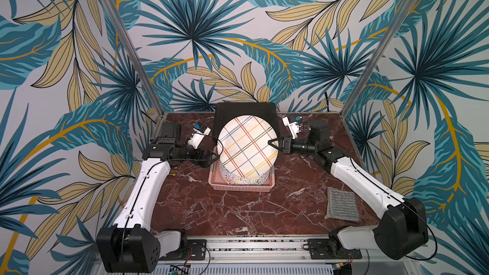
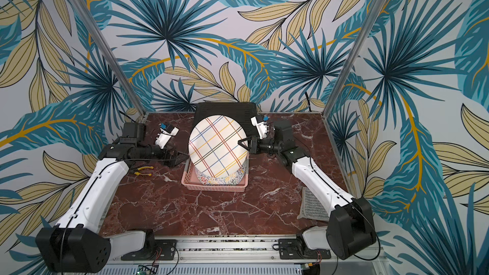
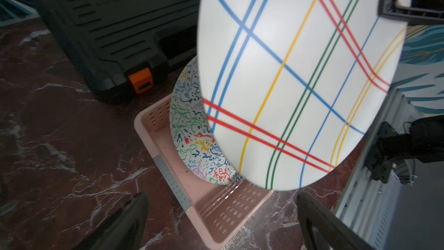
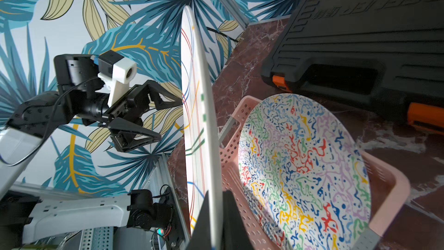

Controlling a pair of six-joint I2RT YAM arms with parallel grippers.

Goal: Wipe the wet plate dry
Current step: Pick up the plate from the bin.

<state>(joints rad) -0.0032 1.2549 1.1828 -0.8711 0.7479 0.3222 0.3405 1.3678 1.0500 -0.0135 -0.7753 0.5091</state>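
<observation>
Wetness should make the stiff striped plate point(image 1: 247, 145) slippery, so my right end effector point(image 1: 270, 143) pinches its 3 o'clock rim. My left end effector point(image 1: 216, 156) gapes, empty.

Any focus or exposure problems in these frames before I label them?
Left wrist view: striped plate slightly soft, left end effector a dark out-of-focus blur at the edge. Right wrist view: plate rim smears near the right end effector, splatter plate partly shaded. Both top views: sharp, plate face bright but stripes readable.
</observation>
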